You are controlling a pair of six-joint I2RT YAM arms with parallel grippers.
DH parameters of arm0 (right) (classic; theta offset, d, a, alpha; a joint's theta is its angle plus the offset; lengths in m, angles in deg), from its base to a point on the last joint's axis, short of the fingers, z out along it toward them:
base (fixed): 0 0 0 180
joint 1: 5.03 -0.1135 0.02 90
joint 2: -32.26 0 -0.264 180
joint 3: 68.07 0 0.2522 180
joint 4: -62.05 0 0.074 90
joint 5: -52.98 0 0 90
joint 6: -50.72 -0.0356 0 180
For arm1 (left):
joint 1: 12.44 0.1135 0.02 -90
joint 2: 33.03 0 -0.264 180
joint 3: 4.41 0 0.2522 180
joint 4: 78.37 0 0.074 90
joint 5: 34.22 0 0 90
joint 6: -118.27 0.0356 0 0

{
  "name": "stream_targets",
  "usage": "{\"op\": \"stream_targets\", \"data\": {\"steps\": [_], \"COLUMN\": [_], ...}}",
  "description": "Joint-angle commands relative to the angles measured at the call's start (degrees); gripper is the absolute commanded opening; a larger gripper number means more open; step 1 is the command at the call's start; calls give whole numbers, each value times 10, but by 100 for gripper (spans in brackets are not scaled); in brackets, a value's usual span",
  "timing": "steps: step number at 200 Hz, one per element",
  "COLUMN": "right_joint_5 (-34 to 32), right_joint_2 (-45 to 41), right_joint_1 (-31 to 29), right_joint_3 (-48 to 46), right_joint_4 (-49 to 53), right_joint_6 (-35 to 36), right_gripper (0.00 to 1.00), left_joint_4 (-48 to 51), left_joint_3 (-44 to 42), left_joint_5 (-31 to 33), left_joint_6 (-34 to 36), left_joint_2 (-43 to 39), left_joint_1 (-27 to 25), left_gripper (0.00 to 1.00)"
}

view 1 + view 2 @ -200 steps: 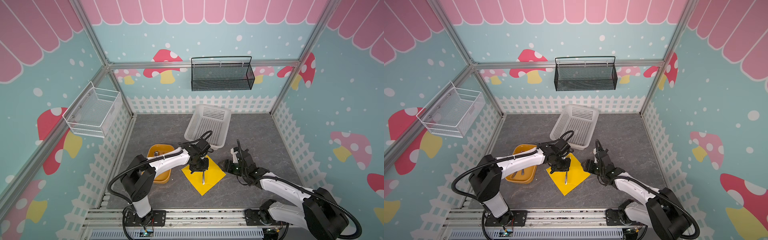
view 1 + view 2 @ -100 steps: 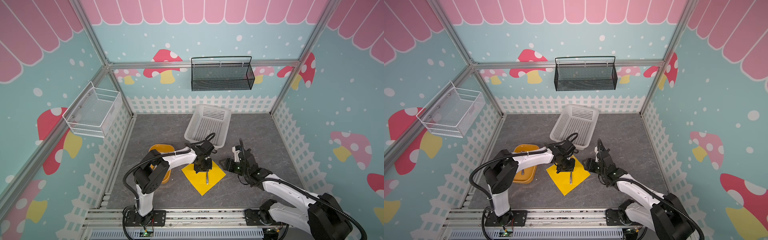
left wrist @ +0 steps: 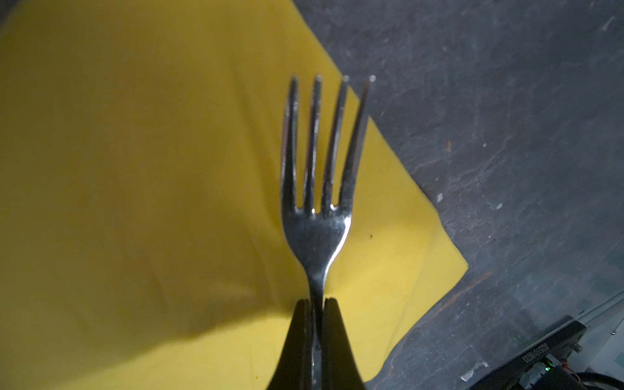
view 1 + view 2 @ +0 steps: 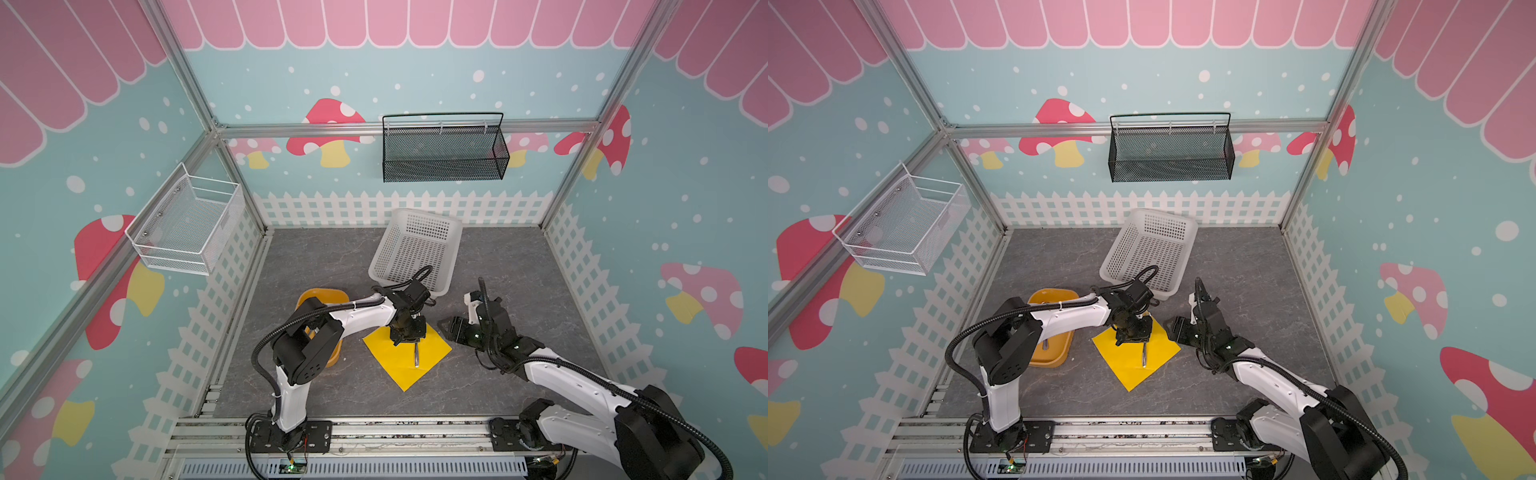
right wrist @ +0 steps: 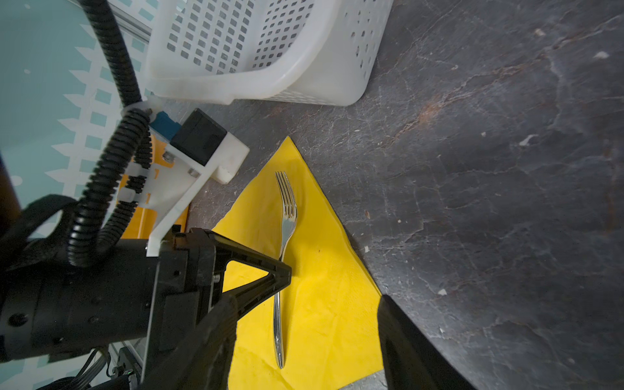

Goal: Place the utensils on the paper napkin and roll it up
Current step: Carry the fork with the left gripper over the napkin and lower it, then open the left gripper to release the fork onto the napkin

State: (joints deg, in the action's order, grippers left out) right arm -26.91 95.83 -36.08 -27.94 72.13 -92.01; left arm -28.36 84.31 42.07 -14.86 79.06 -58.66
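Observation:
The paper napkin (image 4: 395, 365) (image 4: 1125, 368) lies as a yellow diamond on the grey floor, near the front middle. My left gripper (image 4: 409, 338) (image 4: 1133, 337) (image 3: 316, 302) hangs over the napkin's far part, shut on the neck of a silver fork (image 3: 317, 189) (image 5: 287, 216). The fork's handle (image 4: 416, 355) (image 4: 1144, 356) runs toward the front, low over the napkin (image 3: 135, 169) (image 5: 324, 287). My right gripper (image 4: 451, 328) (image 4: 1177, 328) (image 5: 308, 300) stands open and empty just off the napkin's right corner. A silver piece (image 4: 1047, 344) shows in the orange tray; I cannot tell which utensil it is.
An orange-yellow tray (image 4: 320, 296) (image 4: 1054, 297) sits left of the napkin, partly under the left arm. A white perforated basket (image 4: 415, 249) (image 4: 1150, 249) (image 5: 256, 81) stands just behind both grippers. Wire baskets hang on the back and left walls.
The left arm's elbow has swung to the right, and its gripper has sunk a little over the napkin with the fork still held. The right arm has barely moved.

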Motion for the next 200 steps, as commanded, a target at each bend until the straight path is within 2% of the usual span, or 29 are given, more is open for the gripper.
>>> {"op": "stream_targets", "data": {"steps": [1, 133, 200], "right_joint_5": [1, 1, 1], "right_joint_2": [5, 5, 1], "right_joint_1": [3, 4, 4], "right_joint_3": [-2, -1, -3], "right_joint_4": [-10, -11, -11], "right_joint_6": [3, 1, 0], "right_gripper": [68, 68, 68], "left_joint_4": [-5, -4, -4], "left_joint_3": [13, 10, 9], "left_joint_5": [9, 37, 35], "left_joint_6": [-7, -11, -6], "left_joint_2": [10, 9, -3], "left_joint_1": [-1, 0, 0], "left_gripper": [5, 8, 13]}}
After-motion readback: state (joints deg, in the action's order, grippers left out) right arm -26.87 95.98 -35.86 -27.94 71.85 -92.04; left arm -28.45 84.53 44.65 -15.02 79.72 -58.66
